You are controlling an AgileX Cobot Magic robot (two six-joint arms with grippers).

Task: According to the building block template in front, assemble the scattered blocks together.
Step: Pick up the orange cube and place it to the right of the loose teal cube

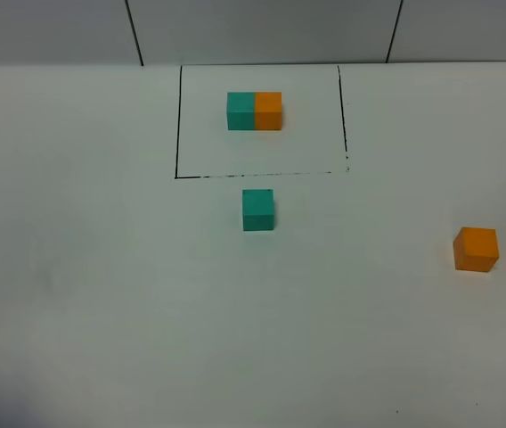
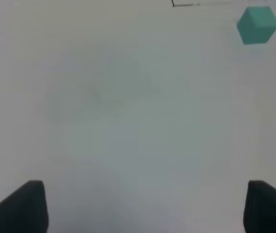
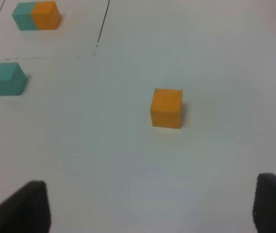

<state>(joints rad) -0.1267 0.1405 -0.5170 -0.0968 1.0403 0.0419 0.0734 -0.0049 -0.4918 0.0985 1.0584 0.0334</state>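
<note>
On right side of table (image 1: 102, 303): orange cube (image 3: 166, 108) lay straight ahead of right gripper (image 3: 152, 206), jaws spread, empty. Teal cube (image 1: 257, 209) mid-table, near template (image 1: 254, 111); left gripper (image 2: 143, 206) spread too. I judged right arm nearer orange.

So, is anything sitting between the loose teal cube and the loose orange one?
No. Only bare white table separates the teal cube and the orange cube, clearest in the exterior high view.
</note>
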